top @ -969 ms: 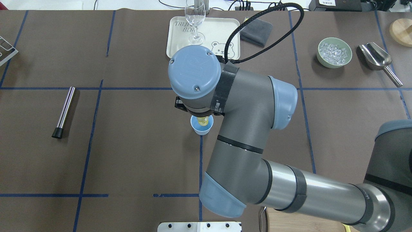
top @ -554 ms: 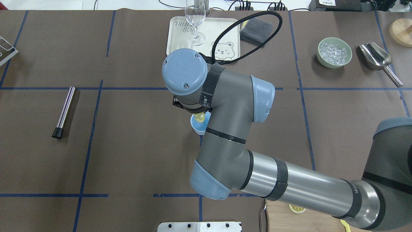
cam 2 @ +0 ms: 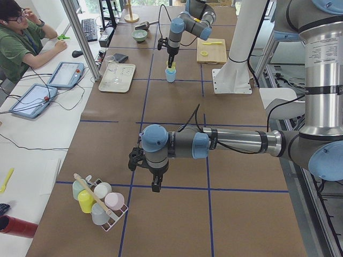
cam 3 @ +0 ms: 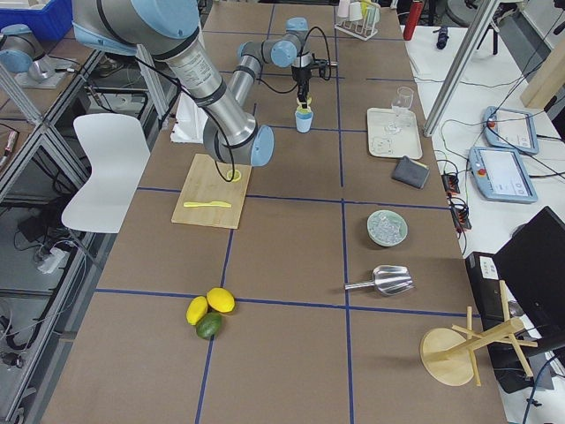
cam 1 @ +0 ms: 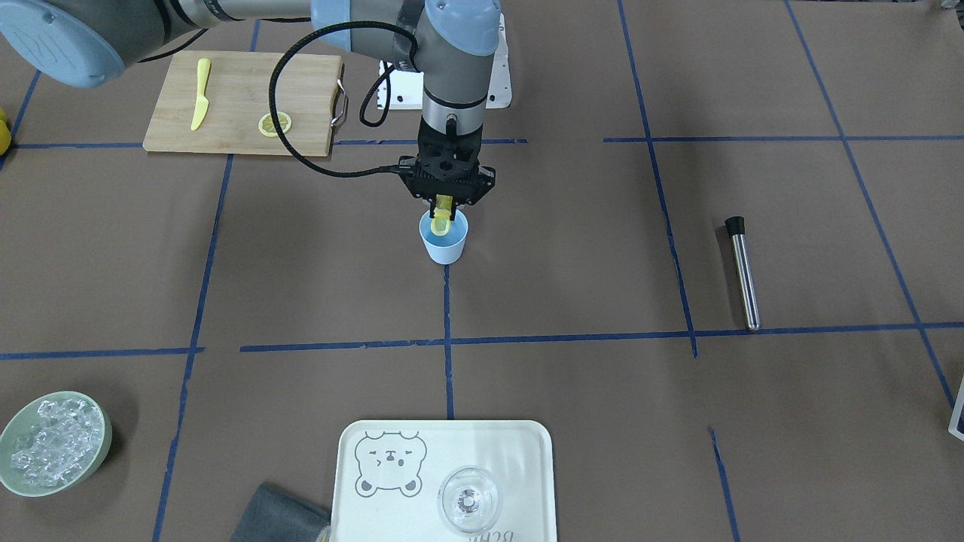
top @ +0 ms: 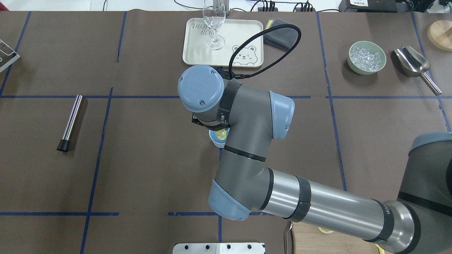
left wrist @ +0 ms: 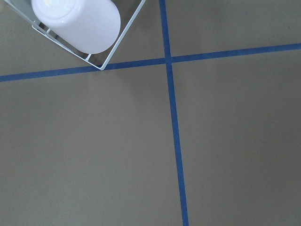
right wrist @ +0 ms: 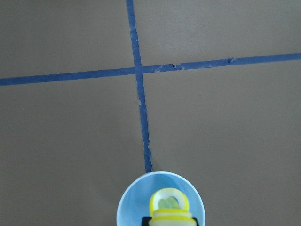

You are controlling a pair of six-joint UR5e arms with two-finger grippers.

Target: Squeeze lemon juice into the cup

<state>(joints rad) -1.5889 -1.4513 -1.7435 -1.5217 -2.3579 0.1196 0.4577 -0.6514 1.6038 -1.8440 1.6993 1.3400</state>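
Observation:
The light-blue cup (cam 1: 443, 242) stands upright near the table's middle, on a blue tape line. My right gripper (cam 1: 444, 202) points down just above its mouth and is shut on the lemon slice (cam 1: 440, 224). The slice is pinched into a folded loop and hangs into the cup's opening. The right wrist view shows the squeezed lemon (right wrist: 169, 205) over the cup (right wrist: 134, 202). In the overhead view the arm hides part of the cup (top: 214, 140). My left gripper (cam 2: 155, 184) hangs over bare table far to the left; I cannot tell whether it is open or shut.
A wooden cutting board (cam 1: 301, 90) holds a yellow knife (cam 1: 199, 94) and a second lemon slice (cam 1: 274, 123). A tray (cam 1: 527, 452) bears a clear glass (cam 1: 468, 499). A bowl of ice (cam 1: 53, 443), a metal rod (cam 1: 743, 275) and a cup rack (cam 2: 99, 201) are also there.
My right arm's wrist and elbow have swung left and lower in the overhead view, hiding more of the cup. The lemon stays pinched over the cup, which has not moved.

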